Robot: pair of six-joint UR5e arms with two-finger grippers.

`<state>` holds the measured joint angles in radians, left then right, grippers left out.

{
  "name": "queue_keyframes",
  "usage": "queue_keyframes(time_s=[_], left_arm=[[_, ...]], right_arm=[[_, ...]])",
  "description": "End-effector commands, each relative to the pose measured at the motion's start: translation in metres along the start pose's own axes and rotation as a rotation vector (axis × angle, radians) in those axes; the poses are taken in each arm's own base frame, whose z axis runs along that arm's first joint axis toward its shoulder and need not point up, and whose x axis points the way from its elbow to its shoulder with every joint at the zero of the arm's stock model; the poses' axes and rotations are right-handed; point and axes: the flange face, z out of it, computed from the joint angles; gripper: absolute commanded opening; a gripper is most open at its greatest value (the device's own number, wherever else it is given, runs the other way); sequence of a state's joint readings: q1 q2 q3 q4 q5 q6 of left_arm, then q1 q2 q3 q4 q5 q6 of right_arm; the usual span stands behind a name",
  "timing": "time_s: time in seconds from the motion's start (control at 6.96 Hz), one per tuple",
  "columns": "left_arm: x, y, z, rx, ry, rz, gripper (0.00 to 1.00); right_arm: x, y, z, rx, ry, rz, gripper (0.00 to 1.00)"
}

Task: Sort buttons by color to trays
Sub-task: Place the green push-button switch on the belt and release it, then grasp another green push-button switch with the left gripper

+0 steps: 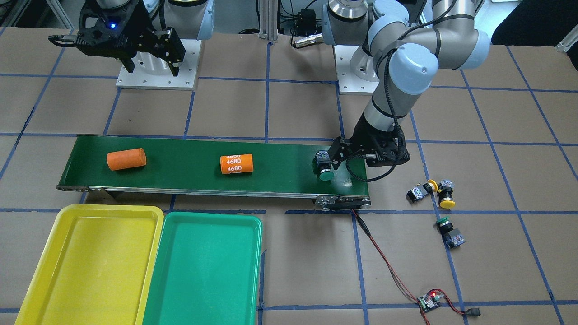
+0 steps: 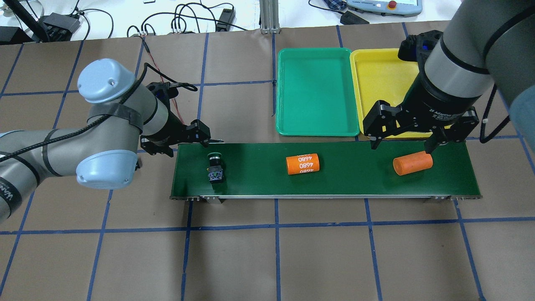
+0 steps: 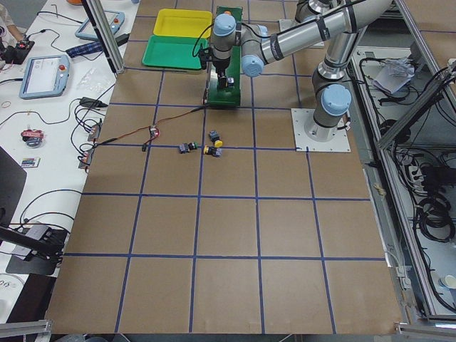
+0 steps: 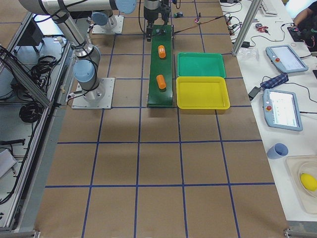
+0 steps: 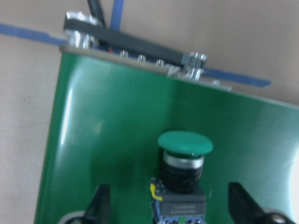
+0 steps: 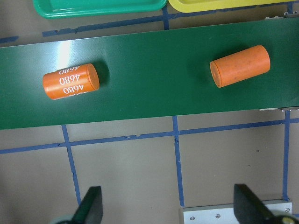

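**Sorting station, single moment.** The left claw (image 5: 168,198) is shown released: its two fingertips (image 5: 101,201) stand apart on either side of a green-capped button (image 5: 184,163), and neither is seen touching it. This button lies on its side on the conveyor belt (image 2: 355,175), close to the belt's end on the robot's left. Its cap is turned toward the tray side.

The right claw (image 2: 401,146) is likewise released and nothing is gripped by it. It is held high above the surface (image 1: 293,113), on the robot's side of the belt. Both orange objects on the belt are seen in its wrist view: a plain orange cylinder (image 2: 412,163) and a labelled orange cylinder (image 2: 303,164) printed "4680". The labelled one lies near mid-belt and the plain one toward the robot's right end.

Three more buttons lie on the brown surface past the belt's left end. Two yellow-capped buttons (image 1: 422,190) (image 1: 446,194) lie just beside each other, and whether they touch cannot be told. A second green-capped button (image 1: 449,232) lies near them.

The green tray (image 2: 317,92) and the yellow tray (image 2: 376,83) are set rim to rim on the far side of the belt from the robot, the yellow one further to the robot's right. A small circuit board (image 1: 429,301) is joined to the belt's end by a red-and-black wire (image 1: 388,266).
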<state>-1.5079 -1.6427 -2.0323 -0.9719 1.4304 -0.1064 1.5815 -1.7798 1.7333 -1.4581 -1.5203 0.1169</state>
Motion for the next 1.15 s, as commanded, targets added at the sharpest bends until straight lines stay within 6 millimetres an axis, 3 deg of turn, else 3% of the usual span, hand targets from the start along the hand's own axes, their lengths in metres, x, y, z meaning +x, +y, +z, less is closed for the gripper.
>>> queue_keyframes(time_s=[0.0,0.29,0.57,0.72,1.01], left_arm=[[-0.072,-0.031,-0.003,-0.003,0.052,0.171,1.0],[-0.097,-0.033,0.019,-0.048,0.039,0.46,1.0],[-0.118,-0.031,0.039,-0.144,-0.021,0.873,1.0],[-0.138,-0.032,0.052,-0.217,-0.067,1.003,1.0],[-0.171,-0.036,0.066,-0.269,-0.05,1.13,1.0]], right_arm=[[0.0,-0.001,0.002,-0.001,0.002,0.001,1.0],[0.001,-0.002,0.003,0.002,0.001,-0.003,1.0],[0.0,-0.002,0.003,0.0,-0.002,-0.002,1.0],[0.002,-0.002,0.001,0.008,0.011,0.013,1.0],[0.001,-0.014,0.018,-0.037,0.01,0.014,1.0]])
